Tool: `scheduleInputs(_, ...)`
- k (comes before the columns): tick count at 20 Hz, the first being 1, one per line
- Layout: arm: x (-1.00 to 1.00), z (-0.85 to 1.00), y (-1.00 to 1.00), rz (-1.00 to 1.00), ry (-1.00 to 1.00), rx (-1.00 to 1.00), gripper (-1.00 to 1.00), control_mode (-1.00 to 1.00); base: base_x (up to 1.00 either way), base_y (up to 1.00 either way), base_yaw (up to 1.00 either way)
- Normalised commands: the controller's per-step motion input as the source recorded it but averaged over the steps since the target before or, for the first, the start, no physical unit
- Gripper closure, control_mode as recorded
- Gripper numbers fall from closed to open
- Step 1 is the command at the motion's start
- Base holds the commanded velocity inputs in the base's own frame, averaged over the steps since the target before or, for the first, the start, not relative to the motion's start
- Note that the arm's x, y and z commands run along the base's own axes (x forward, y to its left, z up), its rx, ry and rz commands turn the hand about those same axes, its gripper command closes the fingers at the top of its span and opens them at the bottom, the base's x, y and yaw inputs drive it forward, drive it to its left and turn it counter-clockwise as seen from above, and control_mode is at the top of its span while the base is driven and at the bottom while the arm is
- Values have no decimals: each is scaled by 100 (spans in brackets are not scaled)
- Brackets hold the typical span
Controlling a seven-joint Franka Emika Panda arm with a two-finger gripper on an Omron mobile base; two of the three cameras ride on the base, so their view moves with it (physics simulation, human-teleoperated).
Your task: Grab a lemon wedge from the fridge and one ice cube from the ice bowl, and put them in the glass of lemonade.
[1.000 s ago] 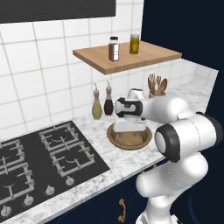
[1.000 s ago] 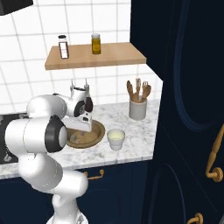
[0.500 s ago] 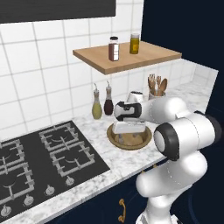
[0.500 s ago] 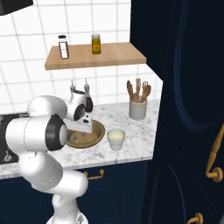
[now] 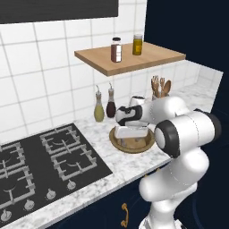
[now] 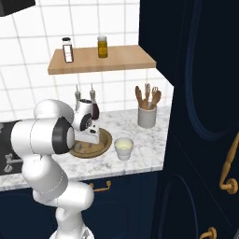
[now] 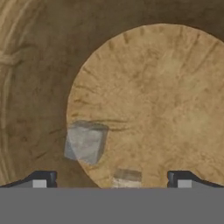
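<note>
Hovering: gripper (image 7: 112,183) low inside ice bowl (image 5: 117,144)
Fingers: spread wide, pinching nothing
Ice cube (image 7: 85,142): on bowl floor, just beyond left fingertip (image 7: 40,180), untouched
Second cube (image 7: 126,178): between fingertips, partly hidden

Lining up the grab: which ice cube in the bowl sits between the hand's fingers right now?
The smaller, paler ice cube, midway between the open hand tips. The larger grey cube lies off toward one fingertip, on the ice bowl floor's edge.

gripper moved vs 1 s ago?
Yes. The gripper, jaws open, has come down into the ice bowl; a second ago it hung higher, nearer the dark bottle behind.
</note>
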Motion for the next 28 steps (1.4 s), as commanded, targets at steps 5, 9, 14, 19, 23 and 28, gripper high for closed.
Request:
scheduleInputs(5,-12,-35,-2,-9,0,0,-100,-100,0,0,0)
scheduleInputs(9,-20,-16,-5,-8,9,0,-100,-100,0,0,0)
scheduleInputs(14,-14,0,-6,-7,13,0,-100,-100,0,0,0)
scheduleInputs(19,-14,-2,-2,-8,7,0,-100,-100,0,0,0)
scheduleInputs(23,-4,-11,0,-7,1,0,-100,-100,0,0,0)
scheduleInputs(28,-12,-32,0,-7,5,0,-100,-100,0,0,0)
